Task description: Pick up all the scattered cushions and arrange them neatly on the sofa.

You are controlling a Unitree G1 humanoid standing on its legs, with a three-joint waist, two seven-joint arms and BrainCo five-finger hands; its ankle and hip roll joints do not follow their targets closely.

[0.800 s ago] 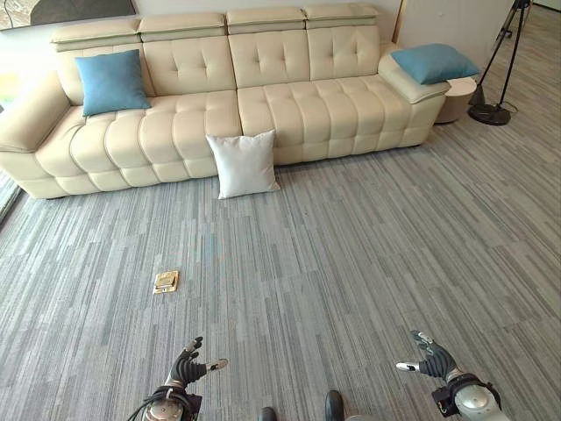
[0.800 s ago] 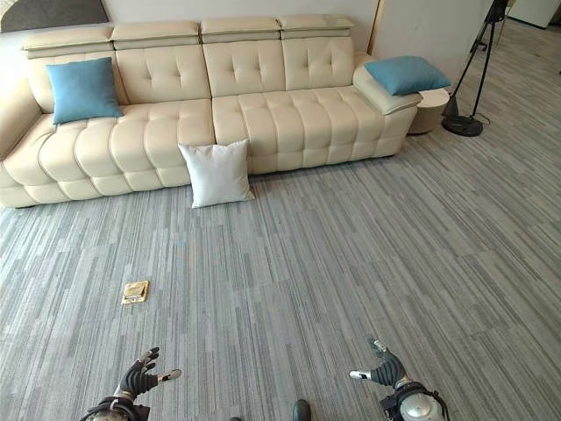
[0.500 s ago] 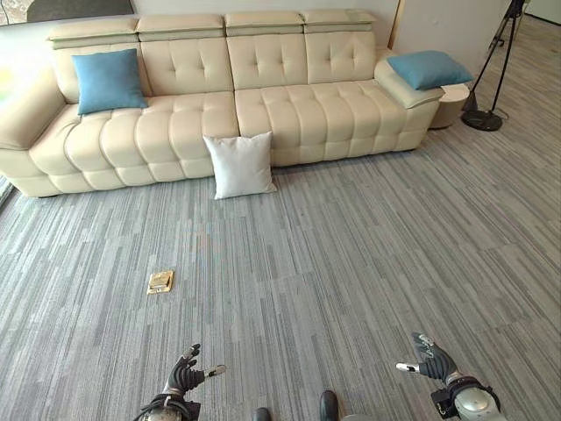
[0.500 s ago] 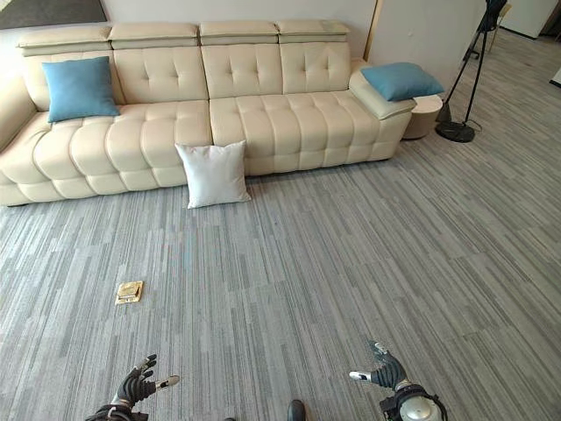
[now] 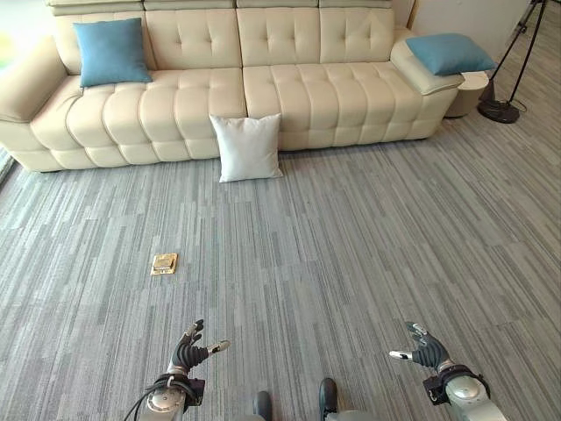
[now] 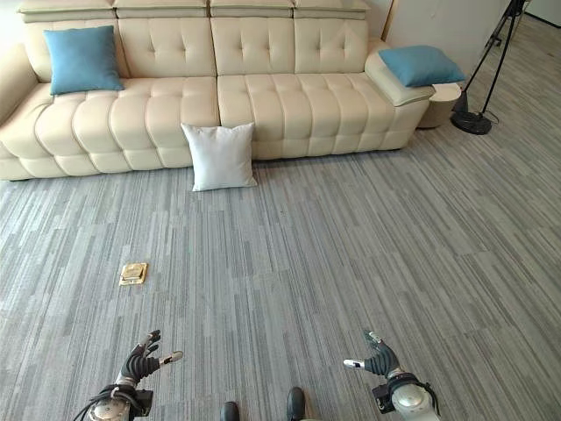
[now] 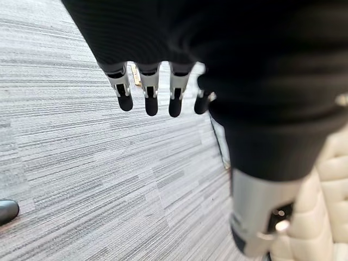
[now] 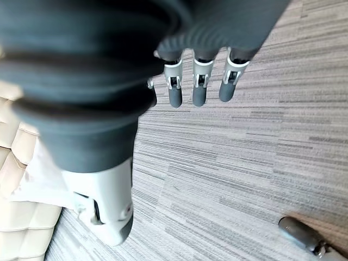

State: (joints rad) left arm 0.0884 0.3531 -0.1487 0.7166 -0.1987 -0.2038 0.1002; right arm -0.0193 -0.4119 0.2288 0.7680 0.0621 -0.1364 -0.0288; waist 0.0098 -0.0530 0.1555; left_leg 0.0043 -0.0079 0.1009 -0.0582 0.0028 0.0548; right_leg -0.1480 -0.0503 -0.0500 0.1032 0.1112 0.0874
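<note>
A white cushion (image 5: 248, 147) stands on the grey carpet, leaning against the front of the cream sofa (image 5: 298, 96). One blue cushion (image 5: 111, 52) rests upright against the sofa's back at its left end. Another blue cushion (image 5: 449, 53) lies on the sofa's right armrest. My left hand (image 5: 189, 351) hangs low near the bottom left, far from the cushions, fingers relaxed and holding nothing. My right hand (image 5: 423, 350) hangs at the bottom right, also open and empty. In the wrist views the fingers (image 7: 148, 98) and fingers (image 8: 197, 87) point at bare carpet.
A small brass floor plate (image 5: 164, 262) is set in the carpet to my front left. A black tripod stand (image 5: 507, 88) and a round side table (image 5: 466, 93) stand by the sofa's right end. Wide carpet lies between me and the sofa.
The whole view has shifted: the sofa and cushions sit higher and slightly larger in the picture, so the camera has moved toward them. Both hands hang open as before.
</note>
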